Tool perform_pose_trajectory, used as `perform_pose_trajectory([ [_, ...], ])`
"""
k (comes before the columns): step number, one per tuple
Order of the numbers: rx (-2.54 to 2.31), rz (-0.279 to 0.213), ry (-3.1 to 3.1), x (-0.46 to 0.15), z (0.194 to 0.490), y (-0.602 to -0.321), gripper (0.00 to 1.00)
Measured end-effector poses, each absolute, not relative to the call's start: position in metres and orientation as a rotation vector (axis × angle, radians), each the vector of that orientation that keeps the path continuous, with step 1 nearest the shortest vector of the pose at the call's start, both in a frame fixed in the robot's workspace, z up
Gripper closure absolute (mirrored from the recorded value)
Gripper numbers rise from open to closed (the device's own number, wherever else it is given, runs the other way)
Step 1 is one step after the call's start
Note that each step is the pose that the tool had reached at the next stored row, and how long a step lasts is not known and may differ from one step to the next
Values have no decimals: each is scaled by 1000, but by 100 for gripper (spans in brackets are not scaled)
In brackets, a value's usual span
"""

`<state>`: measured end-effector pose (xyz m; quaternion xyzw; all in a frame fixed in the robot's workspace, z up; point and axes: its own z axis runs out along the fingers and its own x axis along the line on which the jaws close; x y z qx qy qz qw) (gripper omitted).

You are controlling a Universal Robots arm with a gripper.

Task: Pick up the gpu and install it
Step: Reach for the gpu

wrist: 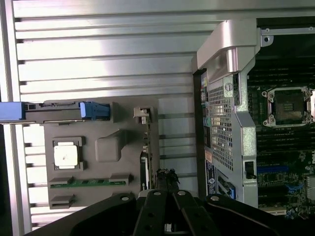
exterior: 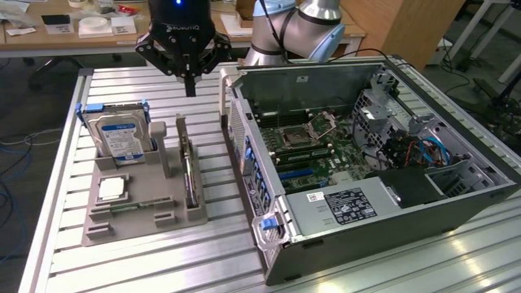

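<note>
Bench scene, seen from the exterior view. The gripper [exterior: 190,91] hangs point-down over the slatted aluminium bench [exterior: 163,268], its fingers pressed together and grasping nothing. It is above the far end of the grey holder tray [exterior: 138,229] and clear of everything on it. The gpu [exterior: 190,177] stands on edge in a long slot along the tray's side nearest the computer case [exterior: 391,226]. It is upright and no finger touches it. On the exterior view's left of the tray, the hard drive [exterior: 122,137] with its blue-white label sits upright in its own bay. A square processor chip [exterior: 111,188] lies flat in front of it, and a narrow green memory stick [exterior: 130,207] lies nearer still. The case lies open on the exterior view's right, just beside the tray, exposing the motherboard [exterior: 309,140]. From the wrist view the gpu appears edge-on, just ahead of the closed fingertips.
</note>
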<state>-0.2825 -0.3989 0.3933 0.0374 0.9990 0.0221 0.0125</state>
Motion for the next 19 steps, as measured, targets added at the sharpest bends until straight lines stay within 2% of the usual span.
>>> perform_pose_trajectory([
  [19,117,69,3114,-305,393,-399,89],
])
